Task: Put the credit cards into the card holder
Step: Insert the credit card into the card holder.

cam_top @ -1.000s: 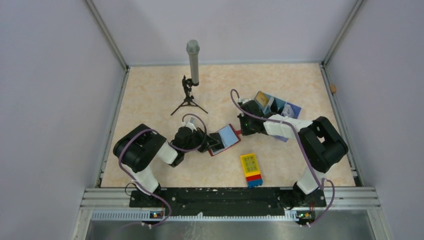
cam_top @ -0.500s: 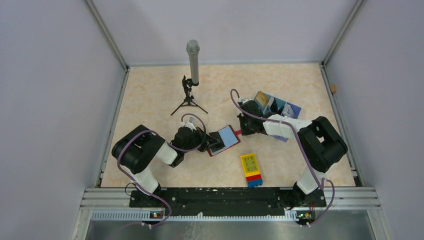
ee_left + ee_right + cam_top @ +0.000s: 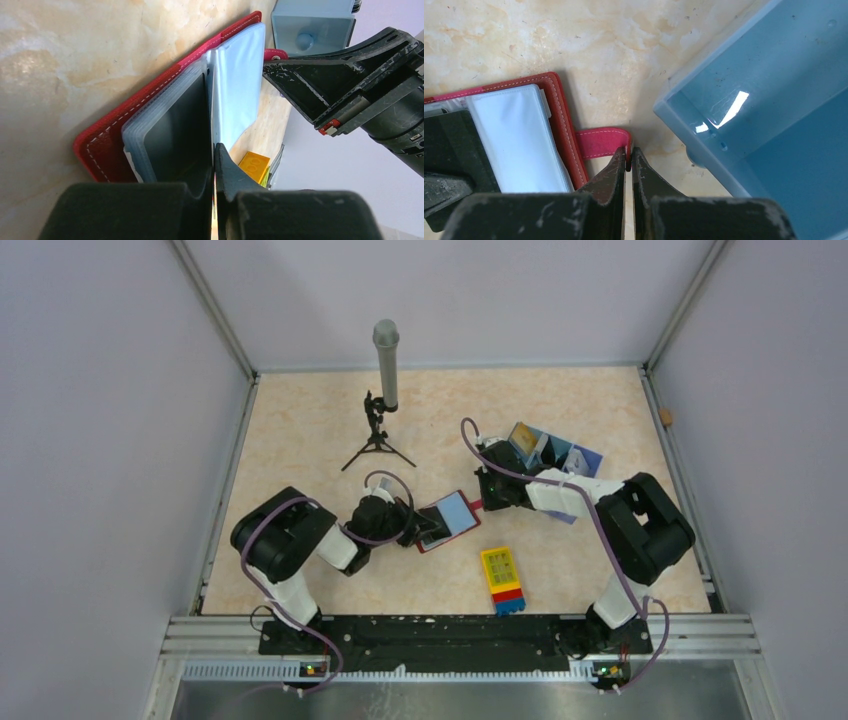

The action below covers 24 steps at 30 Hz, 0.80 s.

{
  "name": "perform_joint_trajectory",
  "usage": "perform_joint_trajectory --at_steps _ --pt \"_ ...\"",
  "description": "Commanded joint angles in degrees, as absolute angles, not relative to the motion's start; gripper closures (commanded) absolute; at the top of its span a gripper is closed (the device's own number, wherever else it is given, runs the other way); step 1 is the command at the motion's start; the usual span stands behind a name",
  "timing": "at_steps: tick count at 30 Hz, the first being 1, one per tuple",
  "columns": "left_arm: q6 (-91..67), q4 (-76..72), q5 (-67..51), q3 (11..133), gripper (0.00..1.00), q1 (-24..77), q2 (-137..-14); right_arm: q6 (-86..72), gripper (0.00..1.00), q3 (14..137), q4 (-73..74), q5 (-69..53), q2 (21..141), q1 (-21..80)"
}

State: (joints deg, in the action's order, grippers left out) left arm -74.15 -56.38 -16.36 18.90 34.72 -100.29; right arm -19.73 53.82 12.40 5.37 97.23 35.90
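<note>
Card holder lies open, centre of tabletop. Right jaws pinched shut on closure tab, likely anchoring wallet. Left jaws shut on dark card, apparently feeding it into blue-grey pocket.

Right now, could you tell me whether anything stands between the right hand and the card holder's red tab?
Nothing visible does: the right hand is shut on the red tab, and the blue tray lies beside it, not between.
</note>
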Motion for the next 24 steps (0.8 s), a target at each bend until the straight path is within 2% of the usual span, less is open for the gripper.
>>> perform_joint_trajectory --at_steps 1,24 --pt "-75.2 -58.6 -14.8 19.9 1.0 35.4 -101.4 -20.0 1.0 55.3 15.2 7.9 99.2 36.7" --pt "-75.9 -66.1 -13.6 20.4 1.0 36.1 -105.0 -20.1 1.0 55.5 15.4 8.2 100.3 37.3"
